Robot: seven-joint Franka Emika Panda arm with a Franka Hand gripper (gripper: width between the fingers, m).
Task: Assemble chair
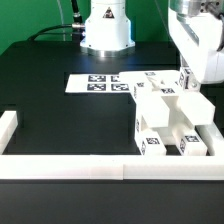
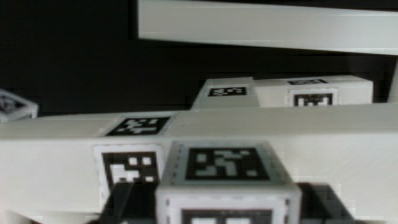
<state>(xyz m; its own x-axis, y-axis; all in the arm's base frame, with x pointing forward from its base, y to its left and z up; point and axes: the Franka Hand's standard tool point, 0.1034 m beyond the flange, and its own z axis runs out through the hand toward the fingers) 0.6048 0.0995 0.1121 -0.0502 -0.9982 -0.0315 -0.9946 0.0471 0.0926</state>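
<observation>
Finding one: my jaws are closed on a small chunky white plastic block (image 2: 222, 170) that carries black-and-white square tags. In the wrist view a dark finger (image 2: 128, 203) stands against each side of it.

Finding two: in the exterior view the block (image 1: 187, 78) sits to the exterior view's right of the marker board (image 1: 100, 84), level with the top of the other parts. I cannot tell whether it touches them.

Finding three: the rest of the chair is a cluster of boxy white plastic chair parts (image 1: 165, 120), each tagged. It stands on the black worktop (image 1: 60, 115), starting just beside the marker board on the exterior view's right and running toward the camera, near the long white border wall (image 1: 70, 168).

Finding four: in the wrist view a long white tagged bar (image 2: 196, 125) crosses close behind the held block, and another tagged white piece (image 2: 294, 92) lies beyond it
</observation>
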